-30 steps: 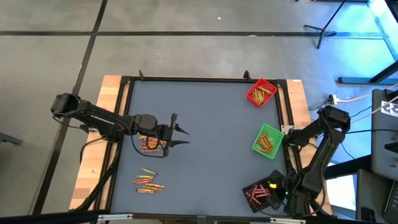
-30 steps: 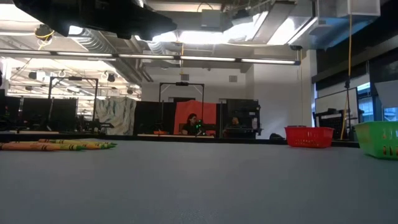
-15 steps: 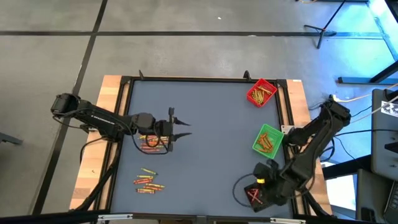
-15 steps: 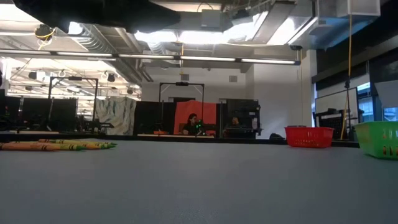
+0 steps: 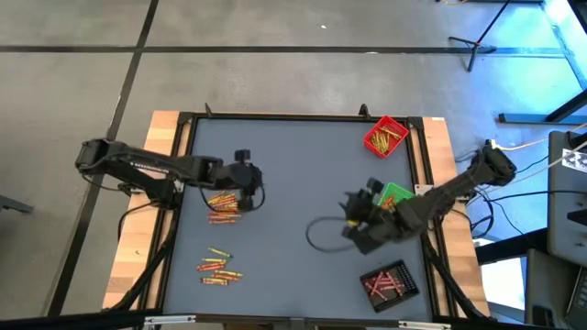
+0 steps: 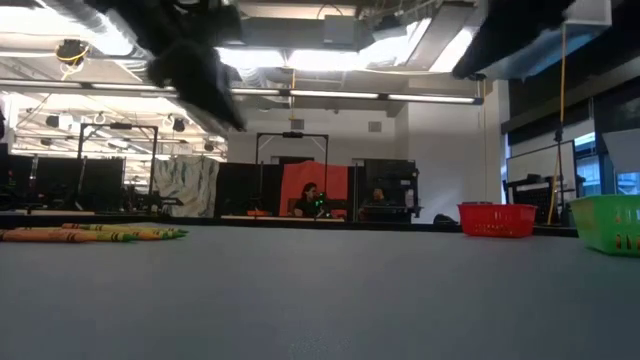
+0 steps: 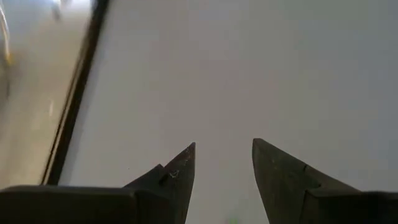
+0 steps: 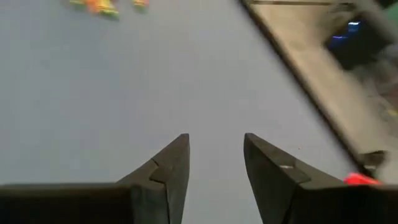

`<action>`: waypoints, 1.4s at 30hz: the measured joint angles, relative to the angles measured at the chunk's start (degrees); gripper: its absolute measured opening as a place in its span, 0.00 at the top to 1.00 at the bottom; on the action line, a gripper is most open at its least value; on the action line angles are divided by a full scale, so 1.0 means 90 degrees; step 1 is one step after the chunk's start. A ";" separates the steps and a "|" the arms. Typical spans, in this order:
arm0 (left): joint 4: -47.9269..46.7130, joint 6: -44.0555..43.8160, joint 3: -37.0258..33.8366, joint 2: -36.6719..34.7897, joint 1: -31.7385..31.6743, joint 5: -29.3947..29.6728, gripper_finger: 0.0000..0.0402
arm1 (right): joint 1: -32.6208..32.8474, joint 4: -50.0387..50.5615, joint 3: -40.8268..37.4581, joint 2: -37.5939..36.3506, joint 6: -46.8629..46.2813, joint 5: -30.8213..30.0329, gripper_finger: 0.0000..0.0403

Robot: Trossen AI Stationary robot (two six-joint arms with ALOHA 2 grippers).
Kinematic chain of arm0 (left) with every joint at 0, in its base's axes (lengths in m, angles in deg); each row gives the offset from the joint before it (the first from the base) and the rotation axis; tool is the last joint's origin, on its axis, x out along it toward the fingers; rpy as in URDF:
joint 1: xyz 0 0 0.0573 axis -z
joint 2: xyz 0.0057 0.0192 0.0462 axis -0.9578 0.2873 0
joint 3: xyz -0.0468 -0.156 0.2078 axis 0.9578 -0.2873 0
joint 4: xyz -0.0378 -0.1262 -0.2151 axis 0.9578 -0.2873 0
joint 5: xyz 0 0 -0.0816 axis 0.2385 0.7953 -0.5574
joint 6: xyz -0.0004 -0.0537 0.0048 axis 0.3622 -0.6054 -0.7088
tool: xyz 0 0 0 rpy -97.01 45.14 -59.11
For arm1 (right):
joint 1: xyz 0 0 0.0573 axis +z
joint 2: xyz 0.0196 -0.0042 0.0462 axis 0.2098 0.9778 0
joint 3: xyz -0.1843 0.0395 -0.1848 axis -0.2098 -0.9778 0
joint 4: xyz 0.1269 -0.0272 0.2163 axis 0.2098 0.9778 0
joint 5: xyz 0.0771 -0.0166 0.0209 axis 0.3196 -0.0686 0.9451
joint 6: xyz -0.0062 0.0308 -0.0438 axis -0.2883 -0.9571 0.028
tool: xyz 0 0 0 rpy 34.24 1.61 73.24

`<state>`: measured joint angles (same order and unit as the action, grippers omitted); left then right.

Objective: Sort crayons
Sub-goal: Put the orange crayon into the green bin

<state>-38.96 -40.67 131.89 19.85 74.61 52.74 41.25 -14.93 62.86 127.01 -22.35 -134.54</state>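
Two loose heaps of crayons lie on the grey mat at the left: one (image 5: pixel 223 203) beside my left gripper, the other (image 5: pixel 218 266) nearer the front edge. In the low view crayons (image 6: pixel 90 234) lie flat at the left. My left gripper (image 5: pixel 252 183) (image 7: pixel 224 146) hovers open just past the upper heap, with bare mat between its fingers. My right gripper (image 5: pixel 348 220) (image 8: pixel 216 137) hangs open above the mat right of centre, pointing toward the far-off crayons (image 8: pixel 102 5), with nothing between its fingers.
A red tray (image 5: pixel 385 136) with crayons sits at the far right. A green tray (image 5: pixel 396 195) stands partly under my right arm. A black tray (image 5: pixel 390 282) with crayons stands at the near right. The mat's middle is bare. A black frame (image 5: pixel 183 165) edges the mat.
My right gripper has swung from over the black tray at the near right toward the table's middle, rising and rolling as it went. My left gripper has tipped downward beside the crayon heap and drawn slightly toward the far edge, staying open. The crayons have not moved.
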 joint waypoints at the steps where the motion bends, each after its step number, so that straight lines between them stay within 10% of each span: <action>1: -0.0571 -0.0089 0.0210 0.0025 -0.0085 0.0000 0.64 | -0.0187 0.0011 0.0000 0.0002 0.0158 -0.0080 0.63; 10: -0.3393 -0.0083 0.0812 0.0032 -0.1383 -0.0902 0.64 | -0.1619 -0.1678 -0.0594 0.0007 0.2328 -0.0338 0.63; 21: -0.3552 0.0987 0.0460 0.0543 -0.2509 -0.1281 0.64 | -0.2750 -0.5725 -0.1755 0.0007 0.5021 0.2348 0.63; 27: -0.3507 0.1574 0.0158 0.1041 -0.2800 -0.1394 0.64 | -0.2912 -0.6319 -0.1827 0.0007 0.5194 0.3717 0.63; 42: -0.2826 0.1918 -0.0224 0.1874 -0.3232 -0.1243 0.64 | -0.2812 -0.6332 -0.1831 0.0110 0.4878 0.4123 0.63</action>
<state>-64.39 -23.41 129.87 36.72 45.52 41.55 15.94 -71.92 46.38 128.01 21.55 -97.44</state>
